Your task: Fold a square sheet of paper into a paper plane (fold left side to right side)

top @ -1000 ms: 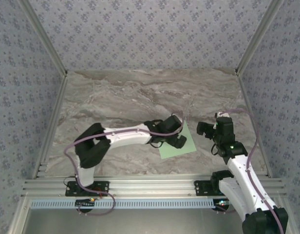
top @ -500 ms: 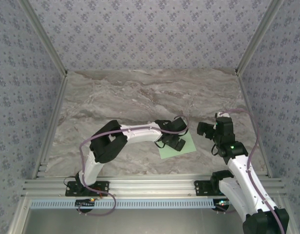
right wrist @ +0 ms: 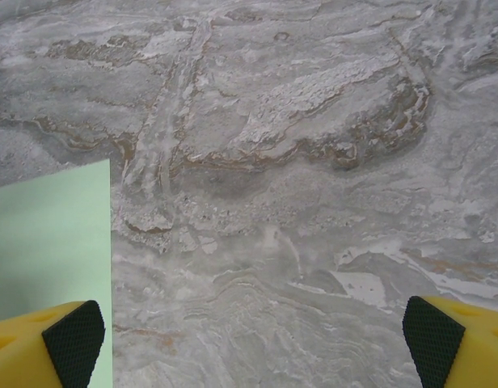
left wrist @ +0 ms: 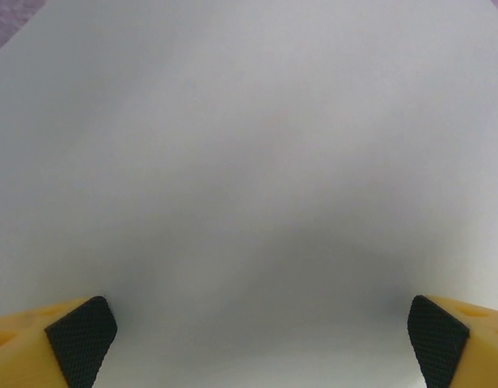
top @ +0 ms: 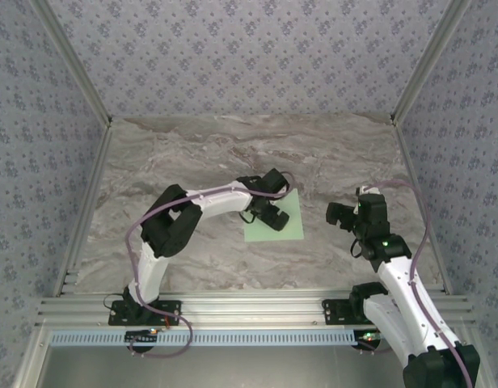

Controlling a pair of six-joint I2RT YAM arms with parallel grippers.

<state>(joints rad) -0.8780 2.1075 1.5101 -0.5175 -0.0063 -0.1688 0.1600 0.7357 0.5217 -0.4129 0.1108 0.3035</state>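
Left claw (top: 265,213), jaws spread wide and gripping nothing, hung low over the square sheet of paper (top: 286,220), which lay flat and uncreased on the counter (top: 192,153), right of centre. The left-to-right fold looked not yet begun; next, the sheet's left edge would need pinching and carrying across. Right claw (top: 338,215), equally wide and empty, hung just beside the sheet's right edge.

Smooth, matt, thin pale green stock, that square sheet of paper (top: 286,225). The bench (top: 192,162) beneath: veined marble-look finish, faint sheen. On the left end effector (left wrist: 257,335), black pads (left wrist: 81,339) with a fine cross-hatched grip, set in yellow plastic.
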